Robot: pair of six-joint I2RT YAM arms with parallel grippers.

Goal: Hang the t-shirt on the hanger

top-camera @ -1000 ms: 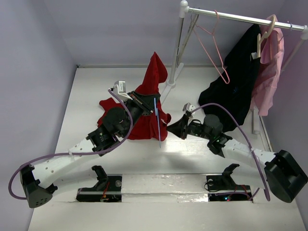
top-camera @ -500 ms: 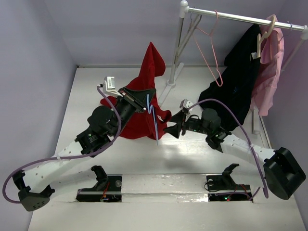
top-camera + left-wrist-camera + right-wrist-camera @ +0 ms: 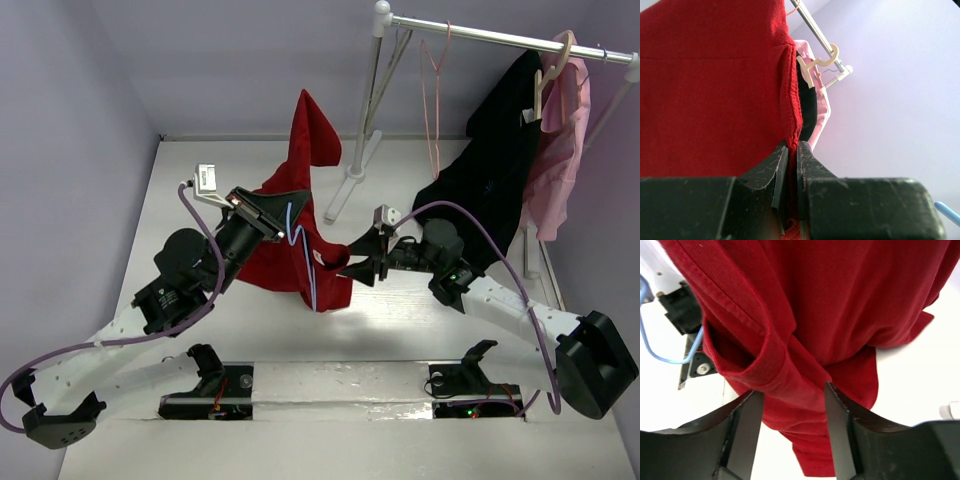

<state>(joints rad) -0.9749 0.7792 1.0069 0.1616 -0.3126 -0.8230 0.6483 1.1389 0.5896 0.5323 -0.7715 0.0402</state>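
Note:
The red t-shirt (image 3: pixel 285 250) hangs lifted off the white table, one part peaking at the back. My left gripper (image 3: pixel 285 207) is shut on a seam of the t-shirt (image 3: pixel 715 85). The thin light-blue wire hanger (image 3: pixel 306 262) hangs along the shirt's right side; a piece of the hanger (image 3: pixel 660 347) shows at the left of the right wrist view. My right gripper (image 3: pixel 345 262) is open at the shirt's right edge, its fingers either side of a hemmed fold of the t-shirt (image 3: pixel 790 330).
A clothes rail (image 3: pixel 500 38) stands at the back right with a thin pink hanger (image 3: pixel 432 95), a black garment (image 3: pixel 490 170) and a pink garment (image 3: pixel 562 150). The rail's white post (image 3: pixel 368 100) and foot (image 3: pixel 343 190) stand just behind the shirt.
My left gripper has risen and moved left, lifting the red t-shirt and blue hanger off the table. My right gripper has stayed at the shirt's edge.

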